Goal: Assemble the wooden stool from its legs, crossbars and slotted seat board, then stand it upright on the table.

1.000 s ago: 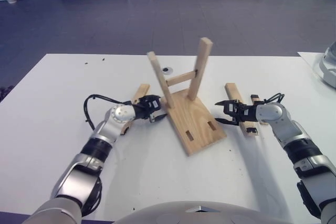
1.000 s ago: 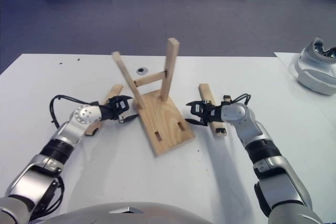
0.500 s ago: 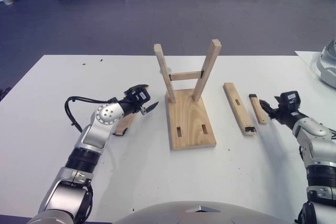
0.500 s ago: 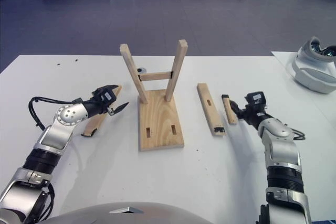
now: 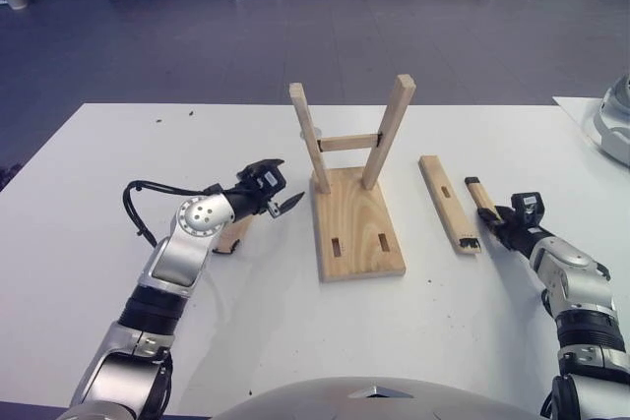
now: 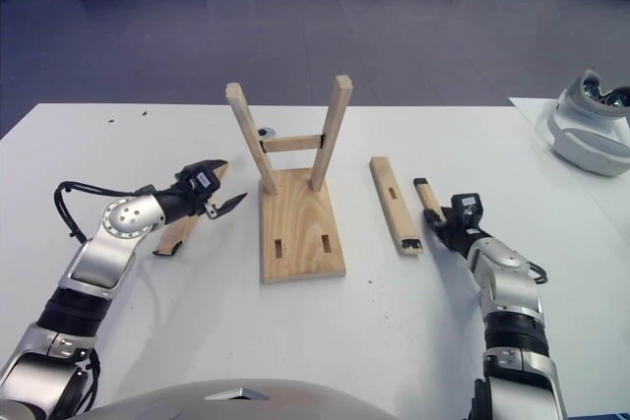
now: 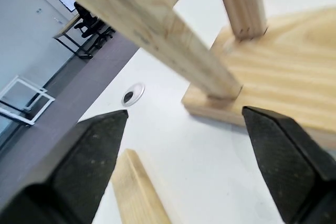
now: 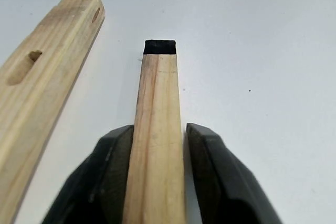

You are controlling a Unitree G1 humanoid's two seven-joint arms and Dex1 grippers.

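Your right gripper (image 6: 440, 223) has swung in to the loose crossbar (image 8: 157, 129), and its jaws are now closing around the near end. The crossbar lies flat on the worktop (image 5: 118, 145) beside the spare leg (image 5: 445, 202). Your left gripper (image 5: 285, 184) has risen, jaws apart, beside the seat board (image 5: 359, 228), which has settled flat with two legs upright. I judge the second leg pair comes next.

Nothing legible is showing anywhere. A small pale patch is sitting on the body of the left gripper (image 5: 285, 182) and another on the right gripper (image 5: 497, 217), but both are appearing too small for any letters or numbers to be made out.
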